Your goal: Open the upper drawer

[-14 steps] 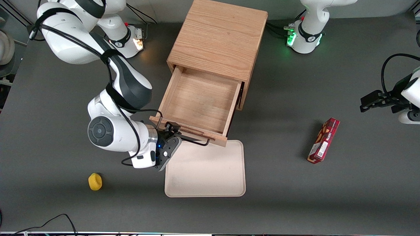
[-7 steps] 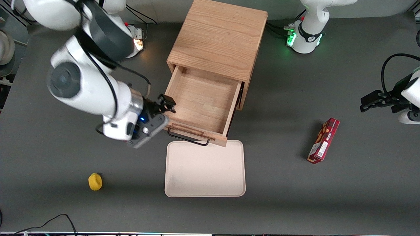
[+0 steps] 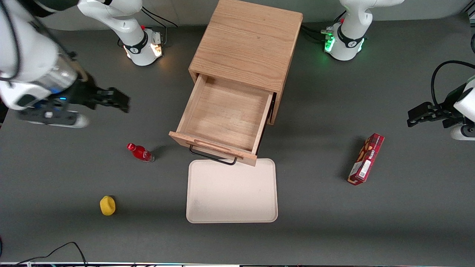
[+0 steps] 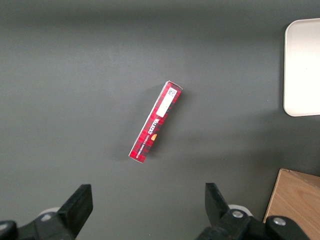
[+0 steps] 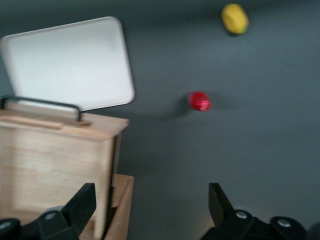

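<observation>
One drawer (image 3: 226, 118): front view shows the upper one pulled well out of the cabinet (image 3: 246, 40), its black handle (image 3: 213, 157) over the tray's (image 3: 232, 193) far edge.
Gripper (image 3: 120, 101): empty, fingers apart, well clear of the drawer toward the working arm's end.
Bystanders: red bottle (image 3: 140, 152), yellow object (image 3: 107, 205), red box (image 3: 366, 158).
Right wrist view: fingers (image 5: 82, 202) spread, nothing between; handle (image 5: 42, 104) untouched.
Left wrist view: box (image 4: 156, 122), part of the tray and a cabinet corner.
Advice: task looks complete; retreat high, avoiding the bottle.
</observation>
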`<state>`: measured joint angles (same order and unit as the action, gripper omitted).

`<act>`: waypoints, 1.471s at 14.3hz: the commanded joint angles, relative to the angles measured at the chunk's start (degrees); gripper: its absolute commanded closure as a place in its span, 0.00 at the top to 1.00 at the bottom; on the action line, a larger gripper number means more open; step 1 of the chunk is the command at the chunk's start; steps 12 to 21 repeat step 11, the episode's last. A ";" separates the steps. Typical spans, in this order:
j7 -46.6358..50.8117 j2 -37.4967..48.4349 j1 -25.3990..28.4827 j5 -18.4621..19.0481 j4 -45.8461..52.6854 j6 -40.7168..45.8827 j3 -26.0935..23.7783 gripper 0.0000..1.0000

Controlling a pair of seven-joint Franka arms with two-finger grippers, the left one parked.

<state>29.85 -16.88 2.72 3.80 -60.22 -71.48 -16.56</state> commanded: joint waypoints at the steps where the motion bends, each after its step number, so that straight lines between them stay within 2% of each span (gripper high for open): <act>1: -4.87 12.36 -0.08 -1.16 -15.92 -1.45 6.35 1.00; 3: -6.02 19.22 -0.17 -1.86 -26.38 -6.54 9.86 1.00; 5: -9.97 26.69 -0.08 -5.62 -37.89 -13.12 13.81 1.00; 7: -10.60 30.93 0.09 -5.99 -44.35 -16.58 14.54 1.00; 11: -10.08 27.97 0.00 -5.38 -40.95 -14.83 14.62 1.00; 21: -10.08 27.97 0.00 -5.38 -40.95 -14.83 14.62 1.00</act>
